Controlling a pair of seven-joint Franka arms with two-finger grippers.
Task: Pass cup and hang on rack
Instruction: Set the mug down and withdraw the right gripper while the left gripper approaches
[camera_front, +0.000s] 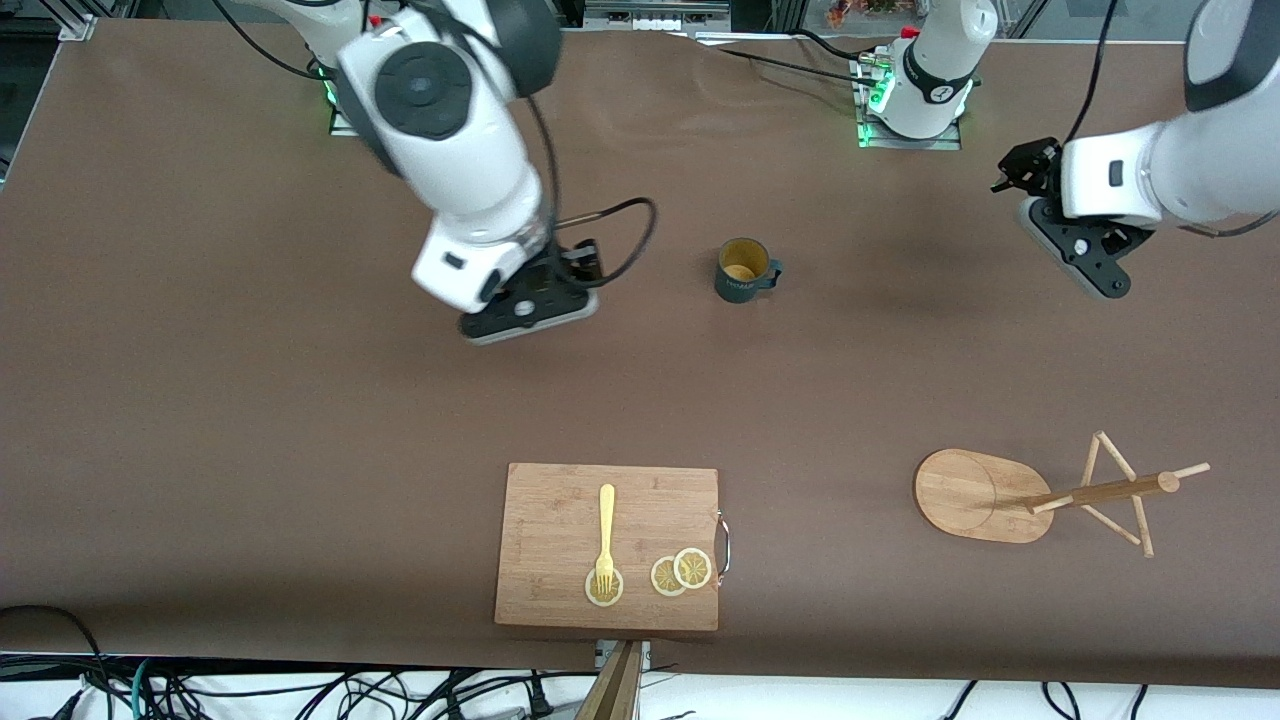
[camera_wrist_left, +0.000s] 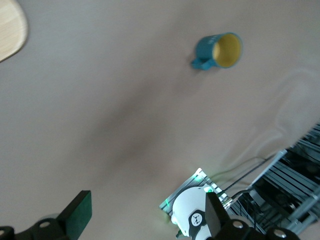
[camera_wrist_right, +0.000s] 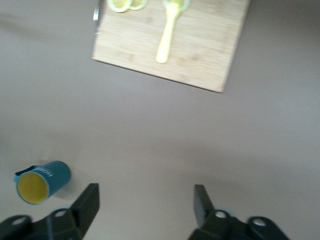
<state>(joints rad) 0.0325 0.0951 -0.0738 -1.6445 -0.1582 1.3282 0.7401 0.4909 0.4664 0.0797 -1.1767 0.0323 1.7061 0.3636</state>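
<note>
Cup (camera_front: 745, 271), glazed teal with a mustard-yellow inside, stands upright mid-table, well apart from the bamboo rack (camera_front: 1040, 494), between the wide-jawed, empty right gripper (camera_wrist_right: 145, 202) and left gripper (camera_wrist_left: 145, 217).

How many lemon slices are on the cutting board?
3, all at the cutting board's edge nearer the front camera: one lemon slice under the fork's tines, two overlapping slices by the metal handle.
</note>
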